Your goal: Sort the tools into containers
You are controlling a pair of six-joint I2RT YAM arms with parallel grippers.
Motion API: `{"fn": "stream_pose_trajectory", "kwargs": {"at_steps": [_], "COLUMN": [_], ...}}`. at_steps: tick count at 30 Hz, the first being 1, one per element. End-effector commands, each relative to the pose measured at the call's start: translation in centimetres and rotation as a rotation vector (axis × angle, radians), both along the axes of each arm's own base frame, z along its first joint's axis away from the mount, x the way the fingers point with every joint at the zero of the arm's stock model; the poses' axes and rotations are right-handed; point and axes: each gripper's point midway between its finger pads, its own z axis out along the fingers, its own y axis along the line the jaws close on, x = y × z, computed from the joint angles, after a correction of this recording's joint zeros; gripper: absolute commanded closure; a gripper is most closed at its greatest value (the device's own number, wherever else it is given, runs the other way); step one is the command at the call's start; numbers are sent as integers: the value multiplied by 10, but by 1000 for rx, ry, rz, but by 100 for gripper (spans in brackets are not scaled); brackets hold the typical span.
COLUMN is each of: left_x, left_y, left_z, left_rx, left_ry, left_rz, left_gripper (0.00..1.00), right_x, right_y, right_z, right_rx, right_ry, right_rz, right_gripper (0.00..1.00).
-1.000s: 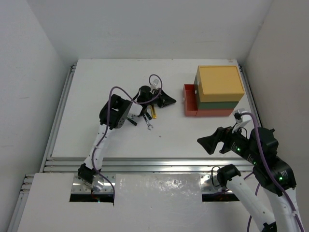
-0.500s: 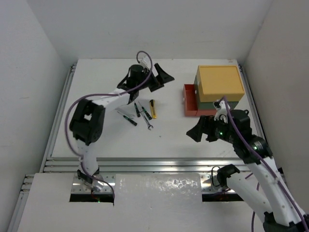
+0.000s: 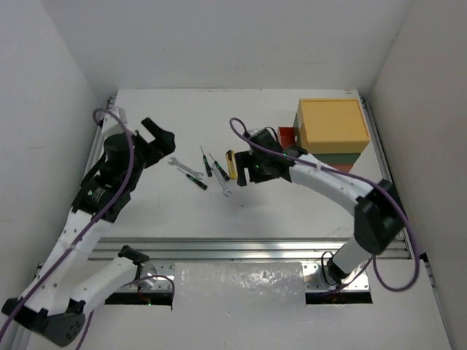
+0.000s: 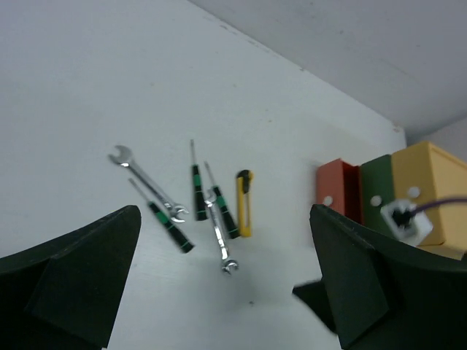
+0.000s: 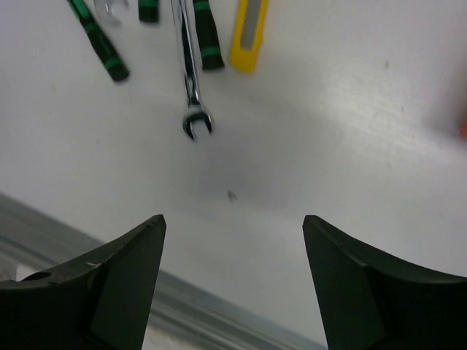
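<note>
Crowding is my chief worry. My right pincer (image 5: 232, 222) hangs spread wide above the tabletop (image 5: 328, 131), pinching nothing, with the open end of a silver wrench (image 5: 191, 73) just ahead of it. That wrench seems to lie against the black-and-green handle of a screwdriver (image 5: 209, 36), and the utility knife (image 5: 248, 33) sits just beyond, a little to the right. If I come down slightly off line, I judge one finger would land on the screwdriver and I would drag or lift two tools together.

The wrench is thin and flat on the tabletop. My fingertips could scrape the surface and skid over it, or flick it away.

My left pincer (image 4: 225, 219) is also spread and empty, held high and well back from the same cluster. A second wrench (image 4: 149, 184) lies ahead of it, to the left. If both arms reach in at once, they could collide.

The drawer boxes (image 3: 332, 135) stand off to the right of my right pincer. Only the red-orange drawer (image 4: 337, 193) juts out from the stack, so a tool carried to another box may find no opening.
</note>
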Motion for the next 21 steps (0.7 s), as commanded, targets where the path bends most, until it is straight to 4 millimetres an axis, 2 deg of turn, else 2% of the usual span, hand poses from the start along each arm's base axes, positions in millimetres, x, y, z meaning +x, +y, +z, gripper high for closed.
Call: {"fn": "stream_pose_trajectory", "kwargs": {"at_steps": [1, 2, 3, 5, 6, 7, 8, 9, 10, 12, 13, 14, 16, 17, 20, 21], "left_x": [-33, -39, -43, -52, -54, -56, -57, -57, -57, -56, -54, -53, -52, -52, -54, -55], "left_y": [34, 40, 47, 56, 59, 52, 47, 45, 41, 36, 34, 33, 31, 30, 31, 31], "left_z": [-30, -42, -47, -53, -67, -62, -56, -54, -52, -54, -58, -61, -62, -63, -59, -58], "left_rx": [229, 260, 289, 312, 298, 280, 275, 270, 259, 258, 265, 269, 271, 271, 267, 265], "left_ry": [91, 111, 116, 99, 111, 81, 56, 43, 21, 28, 44, 57, 63, 67, 52, 44], "left_rz": [22, 34, 49, 74, 98, 52, 21, 7, -10, -39, -48, -52, -60, -66, -63, -62], "left_gripper": [0, 0, 0, 0, 0, 0, 0, 0, 0, 0, 0, 0, 0, 0, 0, 0], "right_x": [46, 54, 57, 59, 66, 65, 75, 74, 79, 77, 78, 76, 79, 80, 84, 83], "right_y": [22, 36, 46, 64, 81, 82, 94, 98, 103, 107, 109, 112, 116, 116, 120, 120], "right_z": [16, 8, 4, -7, -17, -27, -20, -43, -39, -56, -56, -63, -66, -75, -80, -90], "right_rx": [-57, -54, -53, -66, -82, -118, -114, -158, -171, -230, -239, -253, -250, -265, -278, -290], "right_ry": [-122, -110, -111, -89, -78, -48, -68, -32, -38, -33, -40, -34, -36, -26, -25, -8], "right_rz": [-23, -5, 24, 67, 107, 121, 127, 148, 151, 165, 168, 177, 183, 185, 209, 218], "right_gripper": [24, 29, 43, 56, 69, 70, 70, 69, 64, 59, 56, 55, 54, 54, 56, 56]}}
